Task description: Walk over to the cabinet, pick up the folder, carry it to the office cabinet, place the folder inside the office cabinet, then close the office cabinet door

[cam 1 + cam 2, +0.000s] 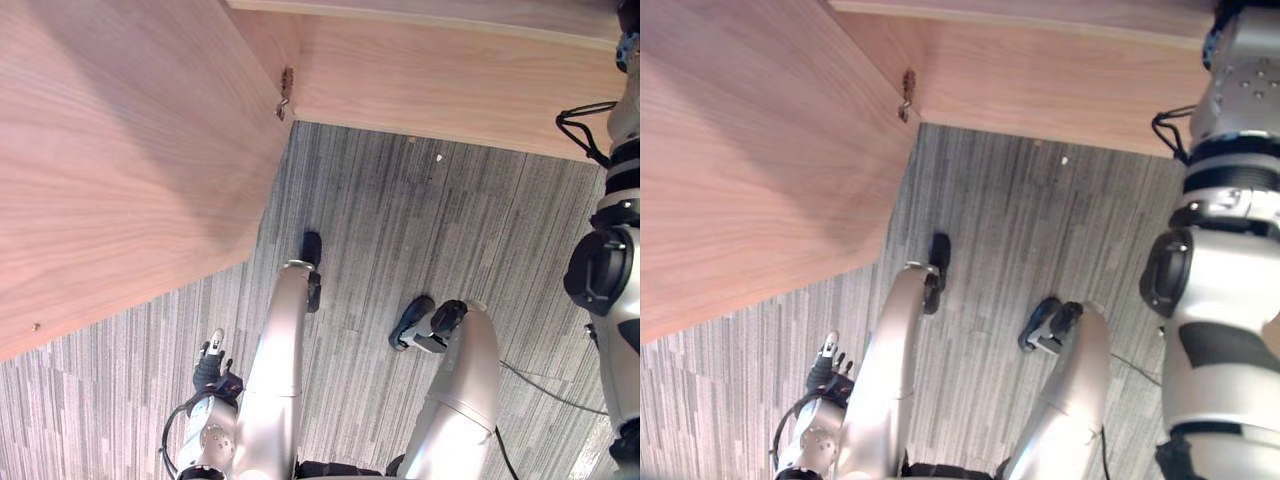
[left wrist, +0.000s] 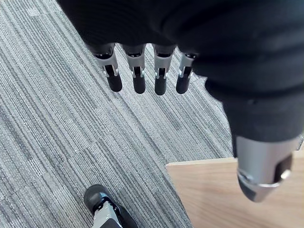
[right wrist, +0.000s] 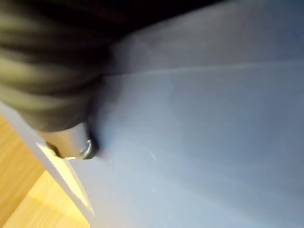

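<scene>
My left hand (image 2: 137, 80) hangs low at my side over the grey striped carpet (image 1: 400, 230). Its fingers are straight and slightly apart, their dark tips pointing down at the floor, and they touch and hold nothing. From my head I see the same hand low on my left, just beside the lower edge of a big wooden door panel (image 1: 120, 150). The panel stands swung out over the carpet, and a small metal hinge (image 1: 284, 95) joins it at its far corner to the front of the office cabinet (image 1: 450, 90), which runs across the far side of the floor. In my left wrist view a corner of this pale wood shows close to my thumb, with carpet all around it. My right arm is lifted at my right side and runs up past the top edge of what my head sees. The folder (image 3: 199, 142) is at my right hand (image 3: 69, 140): a smooth blue-grey sheet lies right against the wrist camera, my thumb rests flat on its face near one edge, and light wood shows past that edge. I cannot tell whether that hand is clamped on the folder.
</scene>
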### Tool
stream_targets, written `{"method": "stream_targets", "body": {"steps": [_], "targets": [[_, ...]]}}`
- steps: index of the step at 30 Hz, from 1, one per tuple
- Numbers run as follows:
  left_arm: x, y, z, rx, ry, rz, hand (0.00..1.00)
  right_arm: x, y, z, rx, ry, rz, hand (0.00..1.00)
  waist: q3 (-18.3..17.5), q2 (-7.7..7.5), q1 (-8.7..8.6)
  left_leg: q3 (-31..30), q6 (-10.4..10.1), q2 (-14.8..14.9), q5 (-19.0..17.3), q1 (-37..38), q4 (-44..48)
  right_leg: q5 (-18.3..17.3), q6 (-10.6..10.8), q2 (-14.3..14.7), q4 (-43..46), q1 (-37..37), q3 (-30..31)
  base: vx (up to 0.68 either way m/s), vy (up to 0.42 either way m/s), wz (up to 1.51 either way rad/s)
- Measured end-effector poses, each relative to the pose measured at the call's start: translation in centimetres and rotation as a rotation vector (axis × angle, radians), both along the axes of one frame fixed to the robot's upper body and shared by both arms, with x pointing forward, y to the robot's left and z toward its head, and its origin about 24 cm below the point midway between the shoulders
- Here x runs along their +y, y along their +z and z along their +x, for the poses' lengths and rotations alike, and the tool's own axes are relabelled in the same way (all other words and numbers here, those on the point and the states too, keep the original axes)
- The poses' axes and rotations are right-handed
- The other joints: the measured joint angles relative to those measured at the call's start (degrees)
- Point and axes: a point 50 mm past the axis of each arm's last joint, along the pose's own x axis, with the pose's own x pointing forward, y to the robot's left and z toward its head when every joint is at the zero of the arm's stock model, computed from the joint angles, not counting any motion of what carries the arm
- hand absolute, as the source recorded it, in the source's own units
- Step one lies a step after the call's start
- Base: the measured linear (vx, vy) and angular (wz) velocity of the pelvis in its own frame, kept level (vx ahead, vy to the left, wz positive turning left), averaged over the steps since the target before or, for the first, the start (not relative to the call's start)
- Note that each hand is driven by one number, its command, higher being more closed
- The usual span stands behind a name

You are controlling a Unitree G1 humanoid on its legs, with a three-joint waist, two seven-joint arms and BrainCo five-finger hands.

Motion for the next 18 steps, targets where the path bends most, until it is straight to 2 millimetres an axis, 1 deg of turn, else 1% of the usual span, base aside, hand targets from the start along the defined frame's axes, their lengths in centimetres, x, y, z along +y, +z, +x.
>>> {"method": "stream_targets", "body": {"steps": [2,8,10,13,17,18], "targets": [[0.2,-0.1,-0.1,0.002,0.016,-0.005,0.00,0.2,0.4,-0.1,0.002,-0.004,-0.026,0.00,0.0,0.00,0.01,0.0,0.3,0.1,0.3,-0.2,0.0,0.0,0.0,0.1,0.0,-0.3,0.0,0.05,-0.056,-0.01],[0.4,-0.2,-0.3,0.010,0.036,-0.010,0.00,0.9,2.7,-0.8,-0.005,-0.061,-0.216,0.00,0.0,0.06,-0.05,-0.1,0.3,0.6,0.7,-1.0,0.3,0.0,0.0,0.5,0.3,-1.1,0.0,0.07,-0.064,-0.02],[0.5,-0.3,-0.4,0.015,0.040,-0.011,0.00,1.2,3.8,-1.4,-0.036,-0.096,-0.327,0.00,0.0,0.06,0.02,-0.2,0.2,0.9,0.7,-1.0,0.5,0.0,0.0,0.8,0.4,-1.1,0.0,0.04,-0.049,-0.07],[0.8,-0.7,-0.8,0.036,0.043,-0.008,0.00,1.5,4.7,-1.8,-0.042,-0.143,-0.477,0.00,0.0,0.06,0.03,-0.2,0.2,1.4,0.6,-1.0,0.7,0.0,0.0,1.3,0.4,-1.1,0.0,0.03,-0.048,-0.08],[1.3,-1.0,-1.1,0.033,0.042,-0.010,0.00,1.2,5.0,-2.0,-0.003,-0.202,-0.700,0.00,0.2,0.33,0.33,-0.2,0.2,1.9,0.7,-1.0,0.7,0.0,-0.1,1.8,0.4,-1.1,0.0,0.05,-0.066,-0.04],[1.3,-1.0,-1.1,0.032,0.040,-0.008,0.00,1.1,5.0,-2.0,-0.001,-0.201,-0.716,0.00,0.2,0.41,0.34,-0.2,0.2,2.0,0.7,-1.0,0.7,0.0,-0.1,1.8,0.3,-1.1,0.0,0.06,-0.063,-0.03]]}}
